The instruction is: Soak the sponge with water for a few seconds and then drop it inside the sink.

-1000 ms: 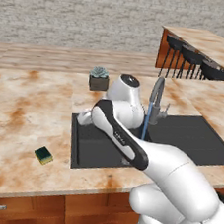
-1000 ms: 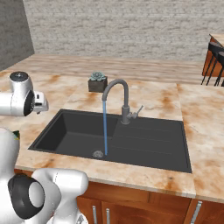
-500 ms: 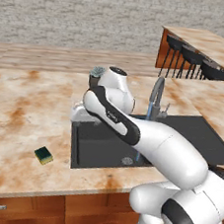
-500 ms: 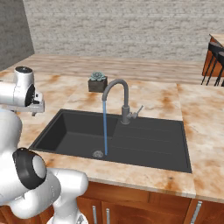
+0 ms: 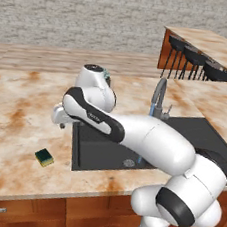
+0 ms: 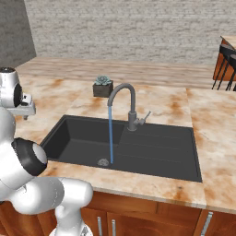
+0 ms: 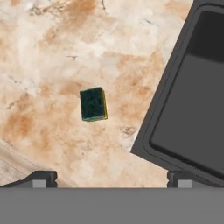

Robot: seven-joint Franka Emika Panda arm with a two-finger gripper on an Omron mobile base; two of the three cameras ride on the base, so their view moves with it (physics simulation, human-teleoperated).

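The sponge, dark green over yellow, lies flat on the marble counter left of the sink. My gripper hangs well above the counter by the sink's left rim. It is open, with nothing between its wide-set fingertips. In the hand view the sponge sits above and slightly left of the midpoint between them. Water falls in a thin blue stream from the grey faucet to the drain.
A dark square pot with a succulent stands on the counter behind the sink's left end. My own arm arches over the left part of the basin. Bar stools stand at a far counter to the right.
The arm has swung left, from above the sink to the counter beside its left rim. The gripper stays open. The sponge and the water stream are unchanged.
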